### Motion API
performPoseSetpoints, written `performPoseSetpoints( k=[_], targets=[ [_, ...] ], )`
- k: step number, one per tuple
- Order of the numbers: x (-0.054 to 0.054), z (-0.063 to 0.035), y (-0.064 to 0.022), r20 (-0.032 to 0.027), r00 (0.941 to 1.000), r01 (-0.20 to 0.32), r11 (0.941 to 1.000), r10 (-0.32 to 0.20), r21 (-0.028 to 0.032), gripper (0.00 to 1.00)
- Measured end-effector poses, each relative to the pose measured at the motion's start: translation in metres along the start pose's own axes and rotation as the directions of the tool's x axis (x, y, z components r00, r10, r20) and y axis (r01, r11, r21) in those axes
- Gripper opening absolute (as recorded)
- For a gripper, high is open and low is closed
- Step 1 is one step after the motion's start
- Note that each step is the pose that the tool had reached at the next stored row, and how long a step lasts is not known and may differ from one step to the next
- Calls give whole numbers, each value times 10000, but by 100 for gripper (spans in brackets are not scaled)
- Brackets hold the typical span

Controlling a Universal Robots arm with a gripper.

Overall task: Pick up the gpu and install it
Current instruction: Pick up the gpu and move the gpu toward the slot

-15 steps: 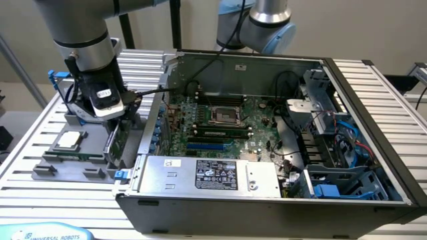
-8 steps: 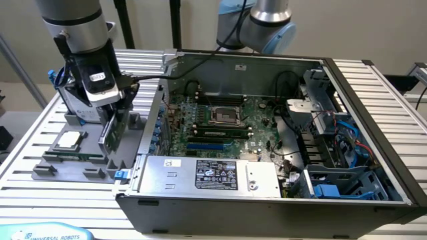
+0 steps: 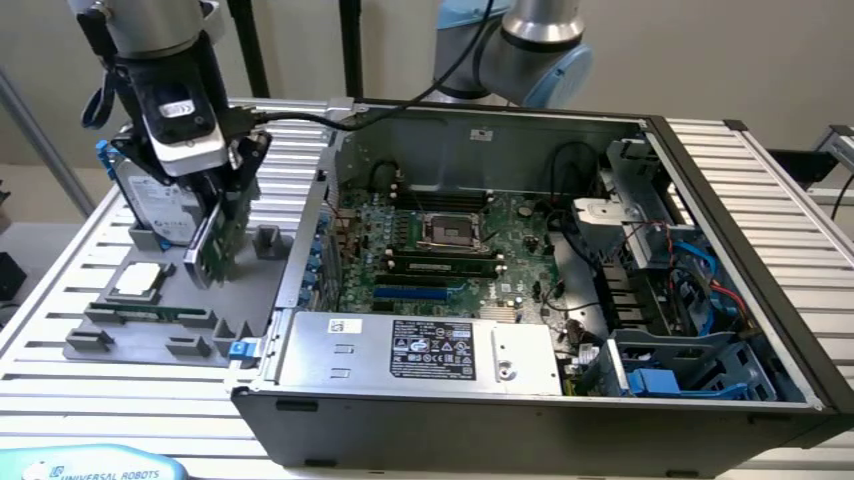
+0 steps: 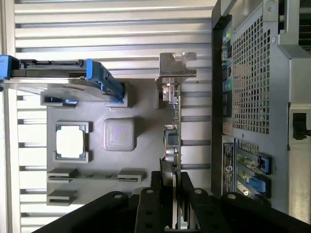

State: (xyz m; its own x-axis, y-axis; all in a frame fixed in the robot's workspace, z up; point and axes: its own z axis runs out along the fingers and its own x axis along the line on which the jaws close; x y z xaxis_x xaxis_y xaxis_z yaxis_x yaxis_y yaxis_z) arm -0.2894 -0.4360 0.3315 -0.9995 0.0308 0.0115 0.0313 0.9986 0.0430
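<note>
The gripper hangs over the grey fixture tray on the slatted table, at the exterior view's left, with its jaws closed narrowly on the gpu, one finger on each face of the thin card. In the wrist view the gpu shows edge-on as a slim strip running from between the black fingers out to its silver end bracket, so neither flat face can be read there. From the exterior view the card stands on edge and slightly tilted, its lower end close to the tray; it seems just clear of the tray, though the arm's shadow and the angle make that hard to judge. The hard drive with blue rails stands just behind the gripper, partly hidden by it. The CPU chip lies flat in its pocket nearby. The open computer case sits at the exterior view's right, its motherboard exposed and well apart from the card.
</note>
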Motion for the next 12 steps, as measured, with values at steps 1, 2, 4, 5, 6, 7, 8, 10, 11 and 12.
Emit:
performPoseSetpoints(
  k=[1,2,4,5,6,7,8,10,11,12],
  targets=[
    [1,-45,2,-1,10000,0,10000,0,1,27],
    [1,-92,4,0,10000,0,10000,0,0,27],
    [1,-183,8,-2,10000,1,10000,-1,2,27],
    [0,-229,10,-1,10000,0,10000,0,1,27],
    [0,-274,12,-1,10000,0,10000,0,1,27],
    [-1,-319,14,-1,10000,0,10000,0,1,27],
    [-5,-363,16,0,10000,1,10000,-1,0,27],
    [-19,-454,20,0,10000,0,10000,0,1,27],
    [-32,-500,23,-1,10000,0,10000,0,0,27],
    [-53,-548,27,-1,10000,0,10000,0,1,27]
  ],
)
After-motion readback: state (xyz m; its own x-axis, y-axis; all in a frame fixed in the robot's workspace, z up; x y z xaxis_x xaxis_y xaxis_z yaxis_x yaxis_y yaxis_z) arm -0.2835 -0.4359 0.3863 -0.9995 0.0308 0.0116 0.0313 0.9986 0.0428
